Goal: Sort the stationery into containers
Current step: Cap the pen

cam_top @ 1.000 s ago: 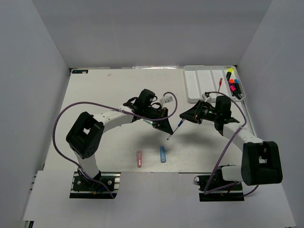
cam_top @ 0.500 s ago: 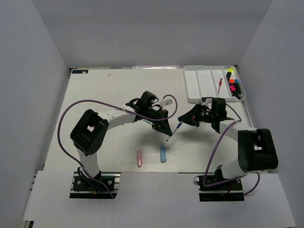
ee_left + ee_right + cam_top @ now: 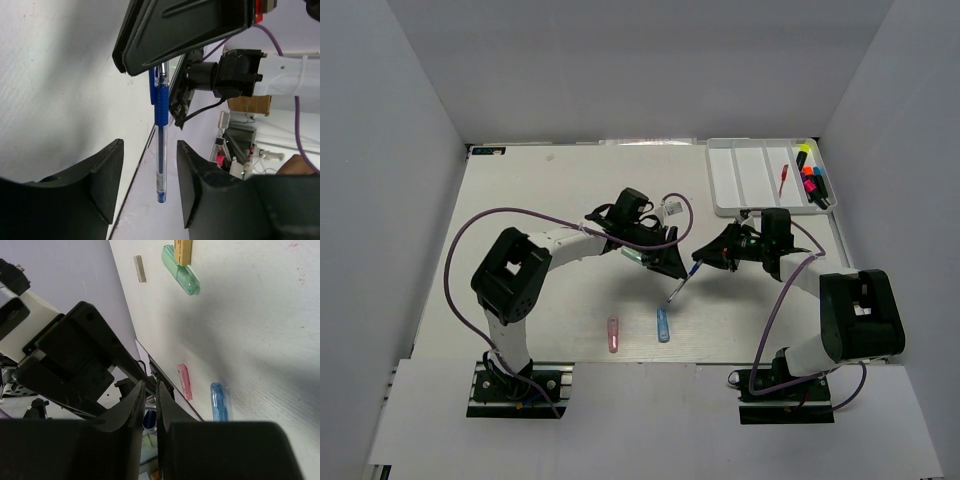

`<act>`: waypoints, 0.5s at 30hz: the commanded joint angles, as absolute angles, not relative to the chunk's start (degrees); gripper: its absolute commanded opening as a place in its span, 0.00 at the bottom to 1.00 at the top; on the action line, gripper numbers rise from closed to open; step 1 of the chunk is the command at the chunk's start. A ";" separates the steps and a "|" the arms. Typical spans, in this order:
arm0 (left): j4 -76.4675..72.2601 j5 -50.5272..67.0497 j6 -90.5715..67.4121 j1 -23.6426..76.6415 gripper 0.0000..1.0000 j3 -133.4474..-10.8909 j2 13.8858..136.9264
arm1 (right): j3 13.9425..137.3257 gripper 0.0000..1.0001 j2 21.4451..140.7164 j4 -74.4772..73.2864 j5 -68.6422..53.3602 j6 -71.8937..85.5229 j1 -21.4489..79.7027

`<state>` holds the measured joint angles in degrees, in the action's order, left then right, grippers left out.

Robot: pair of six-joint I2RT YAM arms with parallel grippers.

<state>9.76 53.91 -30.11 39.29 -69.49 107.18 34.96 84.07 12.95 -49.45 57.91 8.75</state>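
A thin blue pen [image 3: 684, 282] hangs slanted above the table's middle, and my right gripper [image 3: 704, 263] is shut on its upper end. In the right wrist view the jaws [image 3: 149, 383] pinch the pen's blue end [image 3: 150, 420]. My left gripper [image 3: 670, 264] stands open around the pen [image 3: 161, 145], with its fingers [image 3: 107, 175] apart from the barrel on both sides. The white divided tray [image 3: 731, 182] at the far right holds several highlighters [image 3: 812, 180] and a red pen [image 3: 784, 178].
A pink capsule [image 3: 613, 334] and a blue capsule [image 3: 663, 324] lie near the front edge. In the right wrist view a green capsule [image 3: 181, 270], a yellow piece [image 3: 183, 250] and a tan bit [image 3: 140, 268] lie on the table under the left arm.
My left gripper has opened around the blue pen. The right gripper has sunk a little and stays shut on the pen.
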 commanded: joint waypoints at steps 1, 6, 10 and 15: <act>9.14 53.35 -29.36 39.02 0.58 -70.66 105.29 | 36.82 0.00 84.38 11.95 -50.27 56.78 8.79; 11.51 51.42 -27.25 38.50 0.89 -69.79 102.66 | 37.35 0.00 83.76 11.43 -50.45 55.90 8.35; 12.48 50.19 -26.11 37.97 0.98 -66.54 99.50 | 38.05 0.00 83.23 11.34 -50.54 55.72 8.00; 10.55 50.01 -26.19 37.97 0.94 -60.39 94.15 | 39.29 0.00 82.18 11.78 -50.54 55.72 7.65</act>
